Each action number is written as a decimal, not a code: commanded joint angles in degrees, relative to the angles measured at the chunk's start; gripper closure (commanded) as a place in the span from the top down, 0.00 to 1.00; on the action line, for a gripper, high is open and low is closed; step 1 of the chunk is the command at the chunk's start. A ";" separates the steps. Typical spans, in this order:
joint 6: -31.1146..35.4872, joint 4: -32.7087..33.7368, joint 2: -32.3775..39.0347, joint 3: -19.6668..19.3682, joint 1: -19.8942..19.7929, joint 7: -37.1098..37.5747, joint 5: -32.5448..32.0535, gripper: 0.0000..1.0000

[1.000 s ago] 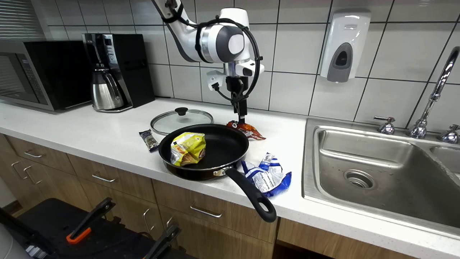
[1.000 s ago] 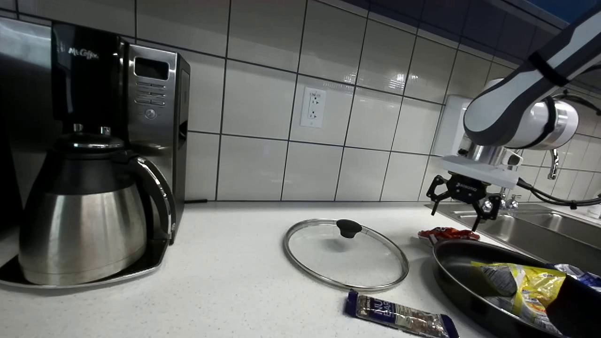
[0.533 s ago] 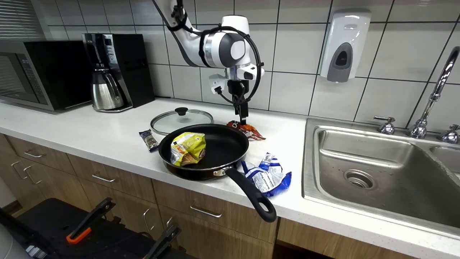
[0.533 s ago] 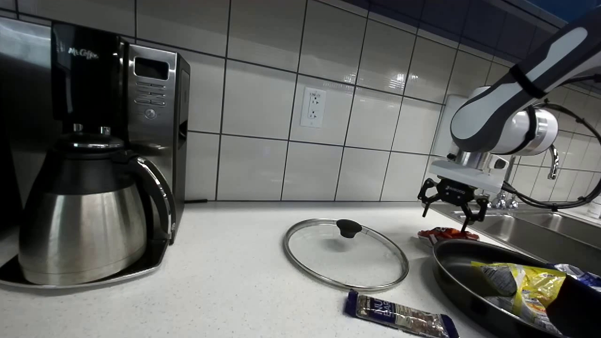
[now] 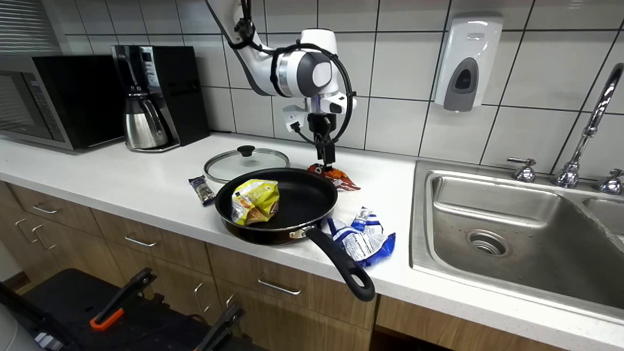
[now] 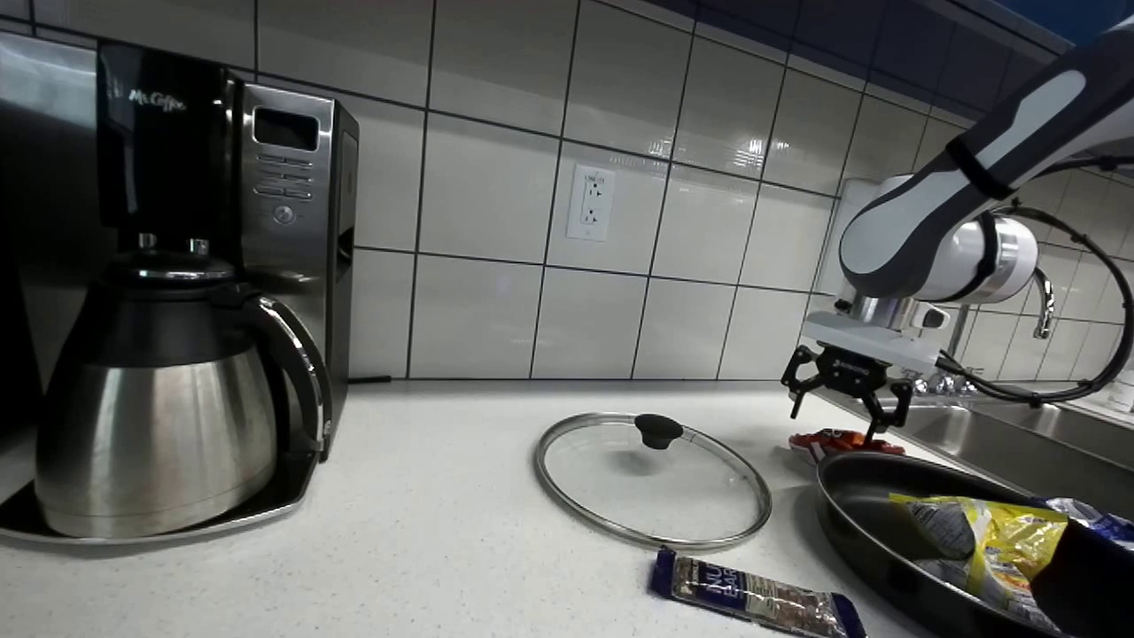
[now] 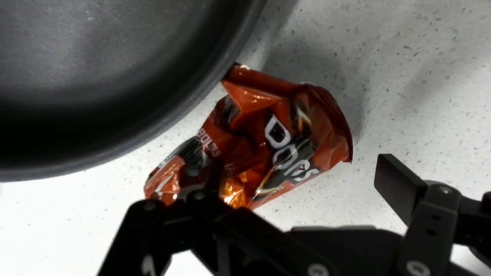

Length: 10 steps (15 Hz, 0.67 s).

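A crumpled red chip bag lies on the counter against the outside of the black frying pan in the wrist view. My gripper hovers over the bag's near edge with its jaws wide apart and nothing held. One finger overlaps the bag's lower left part in this view; whether it touches cannot be told. The other finger stands over bare counter to the right. In an exterior view the gripper is just above the red bag, behind the pan. A yellow snack bag rests inside the pan.
A blue and white bag lies by the pan's handle, which juts past the counter edge. The glass lid and a nut bar lie nearby. The sink, coffee maker and tiled wall surround the spot.
The arm has come down slightly and, in an exterior view, shifted left over the red bag. The jaws have stayed wide; the bags, pan and lid have not moved.
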 commanded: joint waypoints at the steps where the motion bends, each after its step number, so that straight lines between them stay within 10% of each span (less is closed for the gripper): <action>1: -2.40 1.94 0.77 -0.66 0.62 -0.99 1.60 1.00; 10: -1.86 0.73 -0.03 -1.03 0.70 -0.84 1.96 0.27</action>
